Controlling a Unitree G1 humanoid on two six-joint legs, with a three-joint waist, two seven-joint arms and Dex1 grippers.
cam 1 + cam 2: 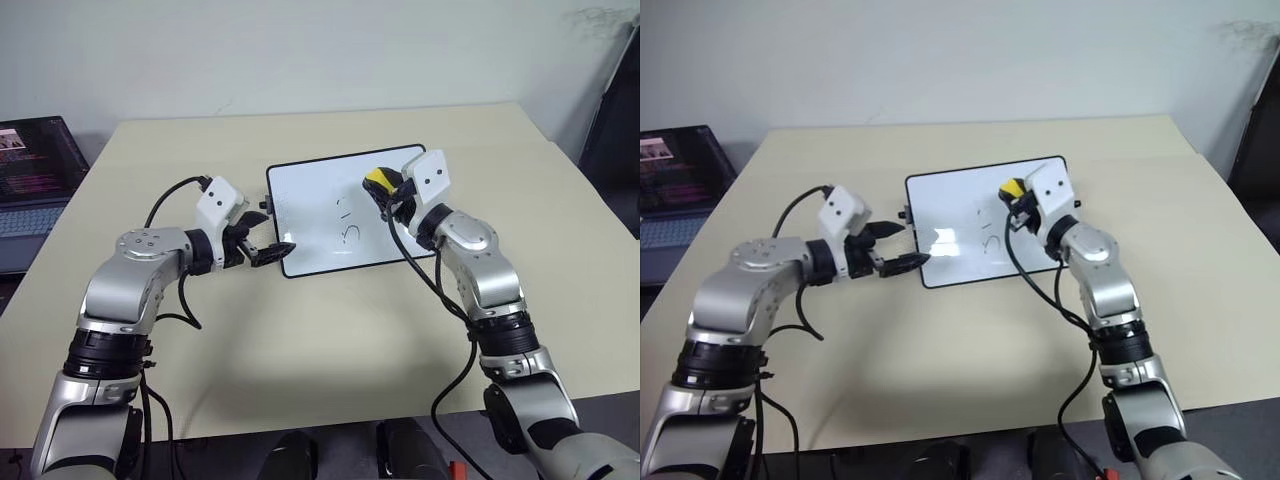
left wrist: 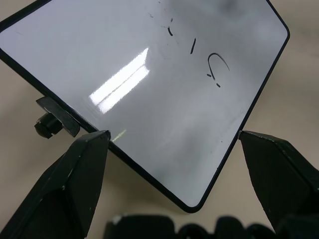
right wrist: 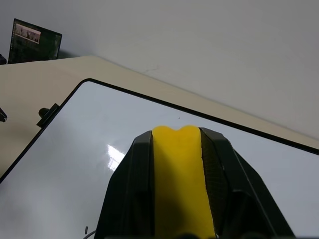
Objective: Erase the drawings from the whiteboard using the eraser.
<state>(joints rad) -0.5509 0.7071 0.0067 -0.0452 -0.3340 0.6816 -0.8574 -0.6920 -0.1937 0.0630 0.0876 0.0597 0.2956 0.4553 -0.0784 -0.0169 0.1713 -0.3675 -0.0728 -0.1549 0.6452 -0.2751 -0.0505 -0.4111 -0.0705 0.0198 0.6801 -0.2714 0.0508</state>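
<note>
From the head views, the whiteboard (image 1: pixel 335 215) lay flat near the middle of the beige tabletop (image 1: pixel 300 340), its long side running left to right. The drawings (image 1: pixel 349 228), a few thin black strokes, sat near the board's middle, just left of the right arm. The right tool (image 1: pixel 383 187) was clenched on the yellow eraser (image 1: pixel 377 179) and hung over the board's far right part; whether the eraser touched the surface could not be told. The arm's black cable (image 1: pixel 420 265) trailed across the board's near right corner. The left tool (image 1: pixel 262 238) stood with its jaws spread at the board's near left corner, fingers straddling the frame beside a small black knob (image 1: pixel 265 205). A laptop (image 1: pixel 32 185) with a lit screen stood off the tabletop's left edge, well apart from the board. A pale wall (image 1: pixel 300 50) rose behind.

In the left wrist view, the two black fingers (image 2: pixel 70 189) were released and wide, one at the board's short edge next to the knob's clip (image 2: pixel 52 119), the other at the long edge past the rounded corner. Bare tabletop showed around the board, and the strokes lay towards its far end.

In the right wrist view, the eraser (image 3: pixel 180 184) filled the gap between the fingers (image 3: pixel 132 194), gripped on both sides, with the white board spread out beyond it and the laptop far off at the tabletop's edge.
</note>
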